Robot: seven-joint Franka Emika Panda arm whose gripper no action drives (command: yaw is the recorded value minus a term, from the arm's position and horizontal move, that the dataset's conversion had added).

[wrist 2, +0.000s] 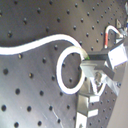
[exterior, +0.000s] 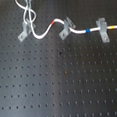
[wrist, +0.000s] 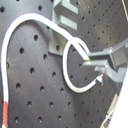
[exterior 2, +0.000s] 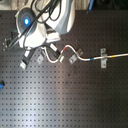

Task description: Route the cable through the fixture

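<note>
A white cable (exterior: 42, 33) with red (exterior: 53, 22), blue and yellow marks lies on the black perforated board. It runs past the left fixture (exterior: 23, 32), through the middle fixture (exterior: 66, 28) and through the right fixture (exterior: 102, 30). Its free end loops upward (exterior: 27, 14) out of the first exterior view's top. In both wrist views my gripper (wrist: 93, 68) (wrist 2: 90, 71) is shut on the cable's loop (wrist: 67, 75) (wrist 2: 61, 65), a little above the board, close to a grey fixture (wrist: 65, 17) (wrist 2: 87, 107). In the second exterior view the white arm (exterior 2: 30, 25) covers the gripper over the left fixture.
The board (exterior: 61, 84) is bare metal with rows of holes in front of the fixtures. In the second exterior view, dark cables hang from the arm at the top (exterior 2: 47, 6). A small blue item sits at the second exterior view's left edge (exterior 2: 1, 85).
</note>
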